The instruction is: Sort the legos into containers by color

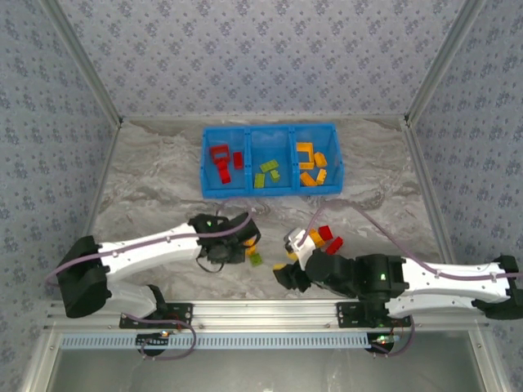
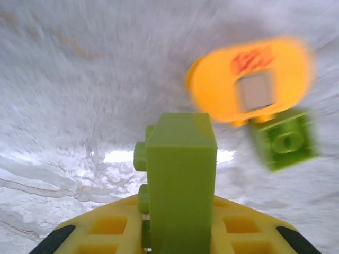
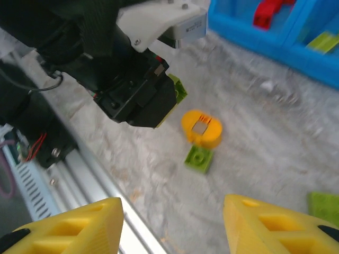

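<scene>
My left gripper (image 2: 180, 214) is shut on a lime green lego (image 2: 180, 159), which stands upright between its yellow fingers just above the table. Ahead of it lie an orange oval lego (image 2: 249, 79) with a square hole and a small green lego (image 2: 286, 140), touching each other. In the top view the left gripper (image 1: 248, 245) hovers over these. My right gripper (image 3: 172, 222) is open with nothing between its fingers, well above the table near the front rail. The blue container (image 1: 272, 194) stands at the back, with red, green and orange legos in its left, middle and right compartments.
Red legos (image 1: 328, 238) and an orange one lie on the table to the right of centre, by the right arm's cable. A flat green lego (image 3: 323, 203) lies beside my right finger. The metal front rail (image 1: 261, 310) runs close below both grippers.
</scene>
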### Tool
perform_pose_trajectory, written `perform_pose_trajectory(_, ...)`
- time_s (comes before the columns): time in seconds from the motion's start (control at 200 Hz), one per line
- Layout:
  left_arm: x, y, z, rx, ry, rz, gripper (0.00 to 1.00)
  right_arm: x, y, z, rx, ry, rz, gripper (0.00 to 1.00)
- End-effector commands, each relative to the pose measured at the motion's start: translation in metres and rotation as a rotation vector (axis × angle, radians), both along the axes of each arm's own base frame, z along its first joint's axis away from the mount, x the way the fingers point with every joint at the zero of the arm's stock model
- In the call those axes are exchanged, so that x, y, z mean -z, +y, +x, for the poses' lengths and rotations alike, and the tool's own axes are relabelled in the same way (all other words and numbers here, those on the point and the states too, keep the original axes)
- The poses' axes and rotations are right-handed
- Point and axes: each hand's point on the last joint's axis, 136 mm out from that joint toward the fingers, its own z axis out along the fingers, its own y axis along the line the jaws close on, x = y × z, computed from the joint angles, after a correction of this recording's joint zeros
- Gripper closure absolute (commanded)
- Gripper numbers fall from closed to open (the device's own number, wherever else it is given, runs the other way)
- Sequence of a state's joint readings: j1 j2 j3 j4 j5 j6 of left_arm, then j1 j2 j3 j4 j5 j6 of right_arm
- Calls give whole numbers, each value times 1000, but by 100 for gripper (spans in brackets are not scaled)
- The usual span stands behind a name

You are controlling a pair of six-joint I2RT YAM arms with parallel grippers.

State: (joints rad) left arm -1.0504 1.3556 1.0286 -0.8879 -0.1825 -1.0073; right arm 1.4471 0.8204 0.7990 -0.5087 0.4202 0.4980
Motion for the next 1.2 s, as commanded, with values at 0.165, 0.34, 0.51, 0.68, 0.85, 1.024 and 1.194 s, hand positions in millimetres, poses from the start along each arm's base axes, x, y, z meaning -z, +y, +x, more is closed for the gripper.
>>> perform_pose_trajectory(0.165, -76, -44, 91, 97, -113, -45, 75, -82, -11, 77, 241, -217, -7, 44)
perform_pose_trajectory(0.34, -84, -88, 155, 102, -116, -162, 75, -101, -31, 114, 457, -262, -52, 42)
perform_pose_trajectory(0.51, -71, -122, 202, 90, -88, -250, 75, -108, -31, 124, 491, -282, -53, 41)
perform_pose_trajectory(0.68, -34, -135, 238, 50, -17, -254, 75, -104, -31, 124, 498, -270, -42, 40)
perform_pose_trajectory(0.85, -10, -148, 256, 35, 12, -294, 76, -99, -29, 124, 495, -257, -36, 40)
perform_pose_trajectory(1.024, -3, -155, 262, 41, 13, -312, 74, -93, -25, 124, 486, -245, -42, 40)
perform_pose_trajectory(1.194, 6, -152, 260, 28, 29, -294, 70, -86, -24, 124, 482, -231, -50, 40)
